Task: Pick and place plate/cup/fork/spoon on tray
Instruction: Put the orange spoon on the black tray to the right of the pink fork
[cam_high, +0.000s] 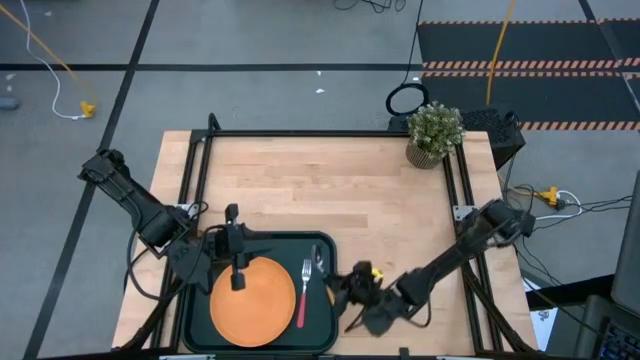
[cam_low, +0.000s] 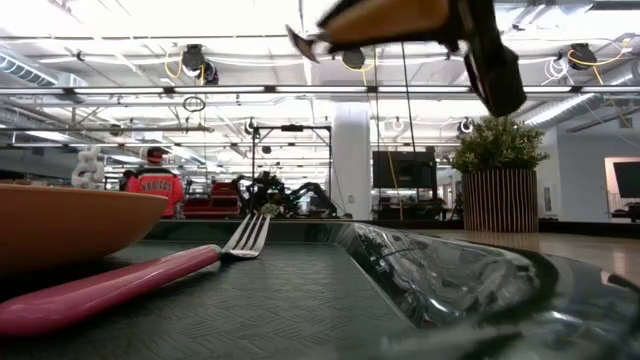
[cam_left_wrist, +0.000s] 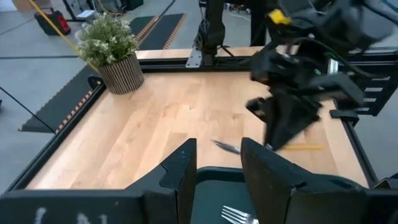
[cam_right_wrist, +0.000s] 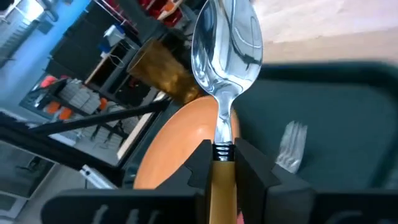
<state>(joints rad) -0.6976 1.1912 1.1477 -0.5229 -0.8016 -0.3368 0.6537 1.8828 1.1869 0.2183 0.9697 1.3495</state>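
While the right gripper (cam_right_wrist: 222, 163) pinches the slim, stiff, slippery steel spoon (cam_right_wrist: 227, 56) by its orange-yellow handle, bowl jutting ahead over the dark green plastic tray (cam_right_wrist: 329, 112), the left gripper (cam_left_wrist: 217, 168) waits spread.

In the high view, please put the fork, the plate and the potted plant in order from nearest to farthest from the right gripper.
The right gripper holds the spoon at the tray's right edge.
1. The fork, on the tray just to the gripper's left.
2. The plate, on the tray beyond the fork.
3. The potted plant, at the table's far right corner.
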